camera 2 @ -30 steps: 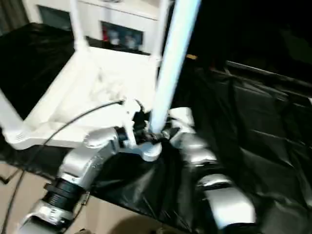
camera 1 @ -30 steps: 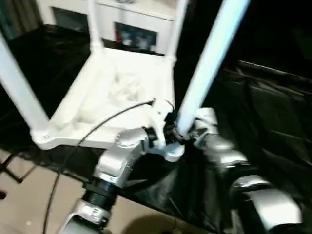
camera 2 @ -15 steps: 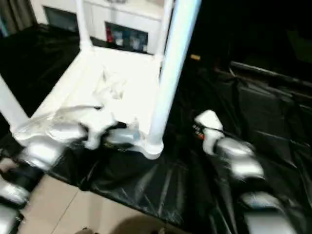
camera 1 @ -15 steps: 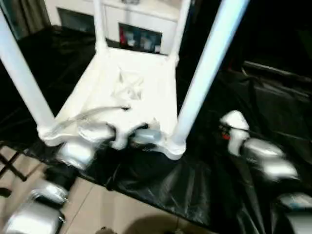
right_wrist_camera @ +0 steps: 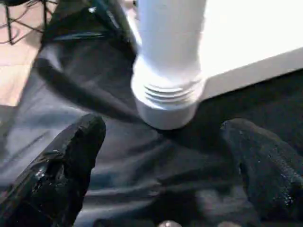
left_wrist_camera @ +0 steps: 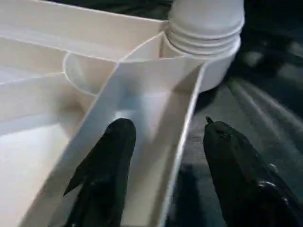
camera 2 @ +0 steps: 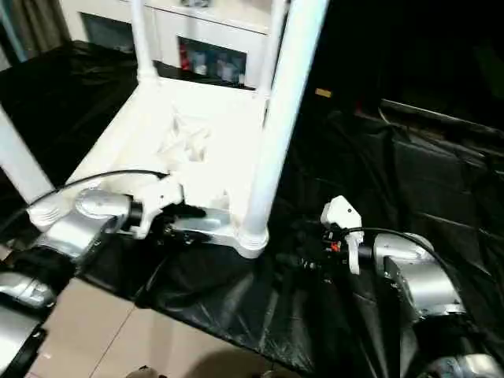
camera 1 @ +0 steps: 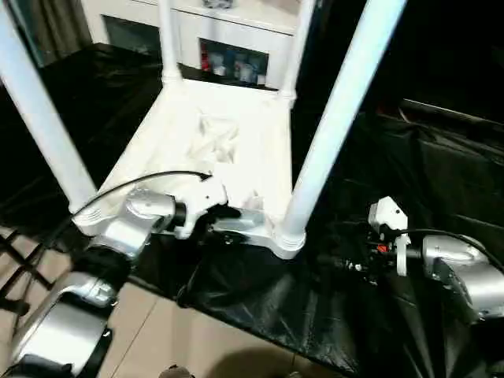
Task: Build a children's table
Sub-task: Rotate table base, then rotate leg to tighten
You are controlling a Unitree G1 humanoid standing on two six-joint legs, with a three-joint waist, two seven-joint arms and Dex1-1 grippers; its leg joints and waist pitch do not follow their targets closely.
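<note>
The children's table lies upside down on black cloth, its white ribbed tabletop (camera 1: 228, 142) facing up. Four white tube legs stand in the corner sockets, the near-right leg (camera 1: 331, 134) tallest in view and the near-left leg (camera 1: 39, 126) at the left edge. My left gripper (left_wrist_camera: 165, 142) is open and straddles the tabletop's near rim, one finger (left_wrist_camera: 111, 156) inside the ribbing and the other outside over the cloth. To the right of the near-right socket (right_wrist_camera: 168, 101), my right gripper (camera 1: 352, 260) hangs low over the cloth, open and empty, pointing at that socket.
A white cabinet (camera 1: 228, 59) with glass doors stands behind the table. Black cloth (camera 1: 425, 181) covers the work surface out to the right. Tiled floor (camera 1: 157, 331) shows at the near left, with a black stand's feet (camera 1: 16, 268). A black cable (camera 1: 118, 189) loops over my left forearm.
Both grippers have left the base of the near-right leg. The left one moved left onto the near rim and its fingers narrowed. The right one drew back to the right.
</note>
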